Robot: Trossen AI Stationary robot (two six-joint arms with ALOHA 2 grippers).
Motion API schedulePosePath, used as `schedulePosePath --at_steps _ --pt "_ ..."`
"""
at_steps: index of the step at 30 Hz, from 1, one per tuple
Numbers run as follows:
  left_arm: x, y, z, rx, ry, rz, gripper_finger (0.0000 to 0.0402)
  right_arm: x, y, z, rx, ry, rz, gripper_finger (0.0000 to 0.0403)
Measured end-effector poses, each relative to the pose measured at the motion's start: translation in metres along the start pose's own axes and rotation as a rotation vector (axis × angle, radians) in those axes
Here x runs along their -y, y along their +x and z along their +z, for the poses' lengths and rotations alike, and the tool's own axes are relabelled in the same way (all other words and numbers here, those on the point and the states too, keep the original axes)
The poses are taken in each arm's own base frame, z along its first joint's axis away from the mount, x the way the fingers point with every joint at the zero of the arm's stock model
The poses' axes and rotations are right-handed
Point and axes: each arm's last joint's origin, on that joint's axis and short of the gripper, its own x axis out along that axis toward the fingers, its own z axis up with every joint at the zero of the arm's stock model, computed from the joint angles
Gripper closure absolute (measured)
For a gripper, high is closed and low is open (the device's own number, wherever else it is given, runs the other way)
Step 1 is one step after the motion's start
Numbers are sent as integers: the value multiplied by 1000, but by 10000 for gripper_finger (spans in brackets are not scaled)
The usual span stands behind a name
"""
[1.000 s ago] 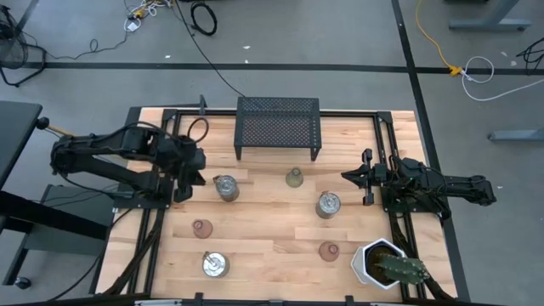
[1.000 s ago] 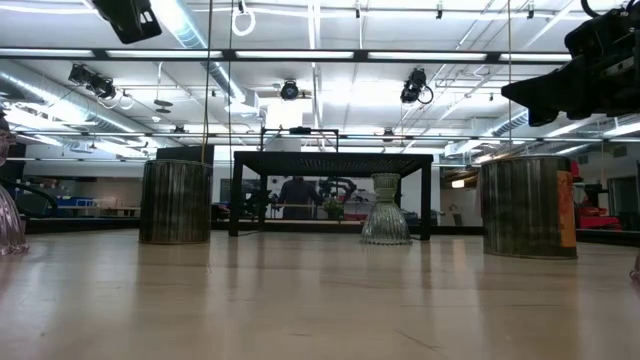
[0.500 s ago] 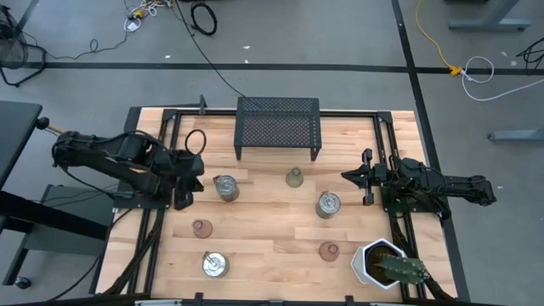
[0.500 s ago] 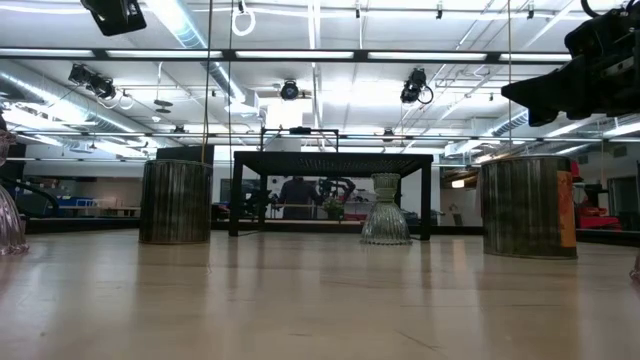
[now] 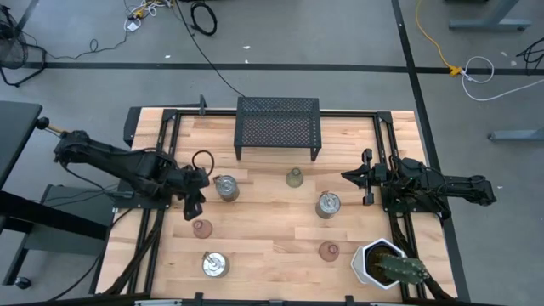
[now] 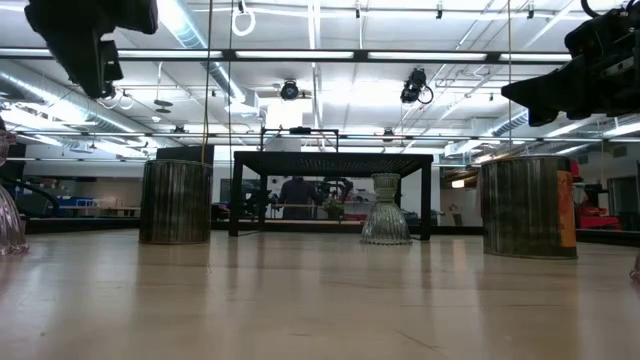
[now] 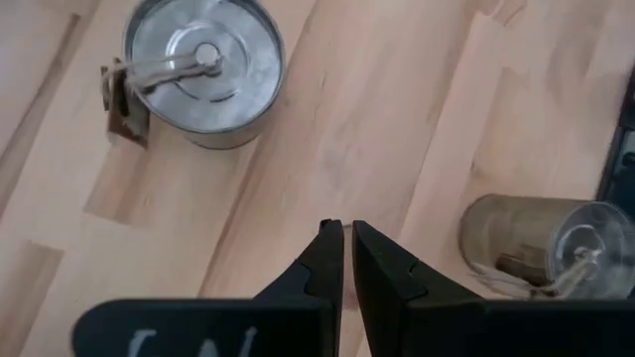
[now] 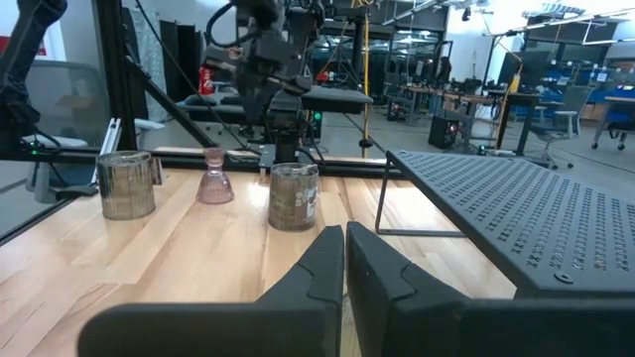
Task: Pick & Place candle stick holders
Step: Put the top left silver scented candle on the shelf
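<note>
- High view: the left gripper [image 5: 192,210] hangs over the left part of the tabletop [image 5: 272,229], fingers together, holding nothing.
- A silvery can-like holder [image 5: 225,187] stands just beside this gripper, toward the tabletop's middle and slightly toward the black mesh rack [image 5: 278,126].
- A pink glass holder [image 5: 201,228] stands just ahead of the gripper on the near side, apart from it.
- A second silvery holder [image 5: 215,264] stands farther along the same line, near the tabletop's front edge.
- Left wrist view: the fingertips [image 7: 331,234] are pressed together in front of a pink glass holder, mostly hiding it; one silvery holder [image 7: 201,65] shows from above, and another [image 7: 541,246] shows at the picture's edge.
- High view: the right gripper [image 5: 348,177] waits at the right side of the tabletop, fingers together and empty.
- A third silvery holder [image 5: 328,204] stands near the right gripper, toward the tabletop's middle.
- The olive-green glass holder [image 5: 294,178] stands well ahead of the right gripper, in front of the rack.
- A second pink glass holder [image 5: 328,251] stands well apart from the right gripper, beside a white pot with a cactus [image 5: 384,263].
- Right wrist view: the closed fingers [image 8: 319,260] point across the tabletop toward a silvery holder [image 8: 294,196], a pink glass holder [image 8: 214,177] and another silvery holder [image 8: 126,183].
- Low view: the green glass holder [image 6: 386,209] stands in front of the rack [image 6: 332,190].
</note>
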Motion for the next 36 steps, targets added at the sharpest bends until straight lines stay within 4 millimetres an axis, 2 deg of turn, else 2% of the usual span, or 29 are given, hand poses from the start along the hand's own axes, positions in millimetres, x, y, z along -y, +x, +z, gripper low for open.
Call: schedulePosePath --at_steps 13,29,32,36 --pt "-6 17 -13 158 -37 92 371 0 0 0 0 0 0 382" --pt "-17 48 -28 192 -108 89 370 0 0 0 0 0 0 382" --pt "-17 48 -28 212 -110 97 356 0 0 0 0 0 0 382" --pt "-18 48 -27 247 -111 135 314 0 0 0 0 0 0 382"
